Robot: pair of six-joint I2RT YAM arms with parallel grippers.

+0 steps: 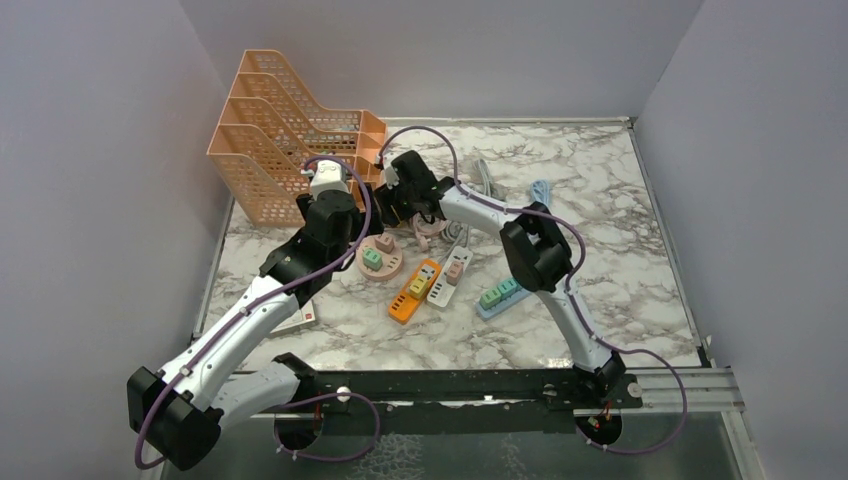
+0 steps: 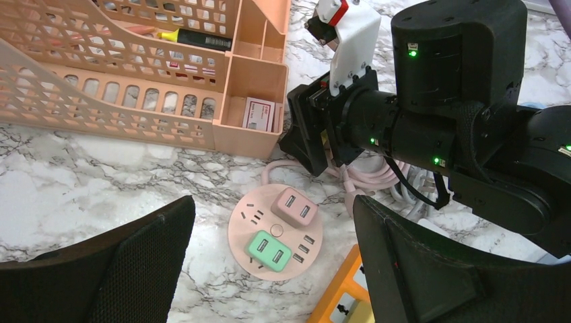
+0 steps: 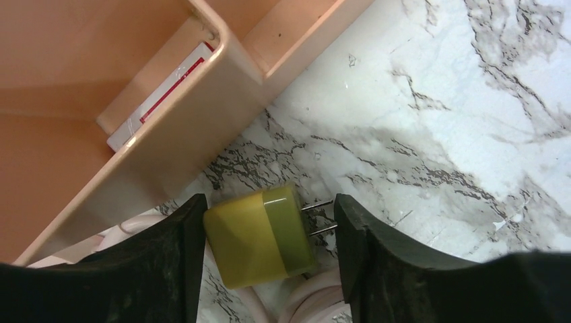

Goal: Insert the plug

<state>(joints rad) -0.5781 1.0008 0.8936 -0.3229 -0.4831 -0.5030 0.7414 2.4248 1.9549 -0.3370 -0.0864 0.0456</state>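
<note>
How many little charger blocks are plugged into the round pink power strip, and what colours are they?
Pink charger block: 1
Green charger block: 1
Total: 2, both on the round pink power strip.

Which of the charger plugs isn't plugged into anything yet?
The yellow-green plug, lying between the fingers of the right gripper with bare prongs; the pink plug and the mint plug sit in the round pink strip.

no legible text, brand, number or sign is found. the small white card with red print (image 2: 261,114) in the end compartment of the orange organiser (image 2: 250,143) is too small to read. the label on the marker (image 2: 195,40) is blurred.
</note>
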